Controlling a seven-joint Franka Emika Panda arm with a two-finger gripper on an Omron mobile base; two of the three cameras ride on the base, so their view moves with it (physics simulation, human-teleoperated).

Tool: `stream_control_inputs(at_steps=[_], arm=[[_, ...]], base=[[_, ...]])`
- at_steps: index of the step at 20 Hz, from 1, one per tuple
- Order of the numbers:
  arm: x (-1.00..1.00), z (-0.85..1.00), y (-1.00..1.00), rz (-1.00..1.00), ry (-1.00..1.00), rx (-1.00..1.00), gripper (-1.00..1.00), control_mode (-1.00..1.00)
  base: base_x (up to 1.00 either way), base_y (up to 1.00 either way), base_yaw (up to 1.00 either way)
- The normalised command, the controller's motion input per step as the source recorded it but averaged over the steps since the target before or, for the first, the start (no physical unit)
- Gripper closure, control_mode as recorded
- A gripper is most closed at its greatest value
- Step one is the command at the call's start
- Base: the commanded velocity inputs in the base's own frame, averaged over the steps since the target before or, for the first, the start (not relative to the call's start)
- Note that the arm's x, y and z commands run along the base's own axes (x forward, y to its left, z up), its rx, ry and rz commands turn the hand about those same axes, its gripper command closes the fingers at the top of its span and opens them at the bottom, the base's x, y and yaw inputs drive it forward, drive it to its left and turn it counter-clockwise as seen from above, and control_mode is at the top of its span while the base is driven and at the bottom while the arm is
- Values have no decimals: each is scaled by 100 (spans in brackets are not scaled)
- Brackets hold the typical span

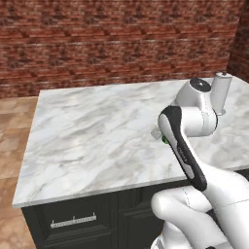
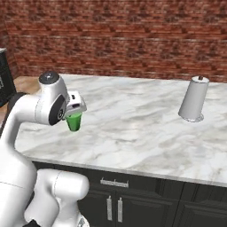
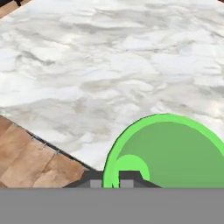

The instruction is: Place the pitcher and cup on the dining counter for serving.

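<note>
The green cup (image 2: pixel 74 121) hung upright in the gripper (image 2: pixel 76 111), clamped at its rim, with its base above the marble top of the bench (image 2: pixel 133 128) near the front edge. In the hand view the cup (image 3: pixel 170 153) sat right at the gripper (image 3: pixel 116 183), its open mouth turned to the camera and one wall pinched between the two dark fingertips (image 3: pixel 96 181). From the left base view just a sliver of green (image 1: pixel 165 140) showed past the arm's dark forearm cover, which hid the gripper itself. Under the cup the pale, grey-veined marble spread away from the gripper ahead and to the right in the hand view. A tall grey-white cylinder (image 2: pixel 193 99) with a small knob on top stood on the bench well apart from the gripper, across the marble toward the far right corner; in the left base view it (image 1: pixel 221 93) rose just behind the arm's upper joint. Below the gripper, the bench front was black cabinetry with silver handles (image 2: pixel 114 182). A wood-toned floor (image 3: pixel 30 162) lay beyond the near edge of the bench, to the lower left in the hand view. Farther off, past the bench, a red brick wall (image 2: pixel 119 40) ran the width of the room.
</note>
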Motion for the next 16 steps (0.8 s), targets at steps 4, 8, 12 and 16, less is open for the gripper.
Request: stream_control_inputs(at_steps=[4, 8, 12, 16], arm=[[99, -52, 0, -5, 0, 0, 100, -100], [97, -54, 0, -2, 1, 0, 100, -100], [88, -55, 0, 0, 3, 0, 100, -100], [76, -58, 1, 0, 5, 0, 100, -100]], base=[[0, 0, 0], [0, 0, 0], [0, 0, 0], [0, 0, 0]])
